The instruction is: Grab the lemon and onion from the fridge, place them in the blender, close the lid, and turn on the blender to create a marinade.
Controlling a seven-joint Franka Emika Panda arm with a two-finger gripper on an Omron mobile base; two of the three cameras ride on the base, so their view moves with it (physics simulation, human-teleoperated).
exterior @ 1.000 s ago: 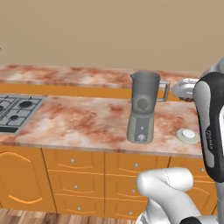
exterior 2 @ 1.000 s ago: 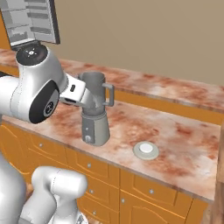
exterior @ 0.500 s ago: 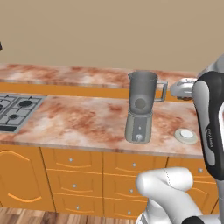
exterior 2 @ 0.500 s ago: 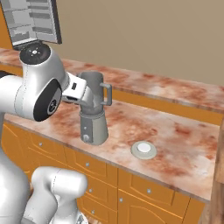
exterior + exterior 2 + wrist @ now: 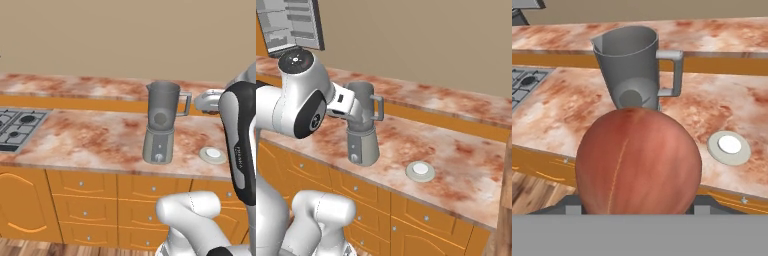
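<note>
Hand view has a big reddish-brown onion (image 5: 638,161) right up against the lens, sitting between the jaws, which are spread wide and pinching it; the fingertips themselves are covered by it. Beyond the onion stands the blender (image 5: 634,70) on the marble counter (image 5: 562,110), jar mouth uncovered, a round shape visible low inside the translucent jar, can't tell what it is. The lid (image 5: 729,147) lies flat on the counter, apart from the blender on its handle side. The left base view adds the blender base with its front knob (image 5: 158,156), and a hob (image 5: 17,127) set in the counter well away from the blender on its spout side. The right base view adds the fridge (image 5: 291,25), door open, far behind the blender past the counter end.
</note>
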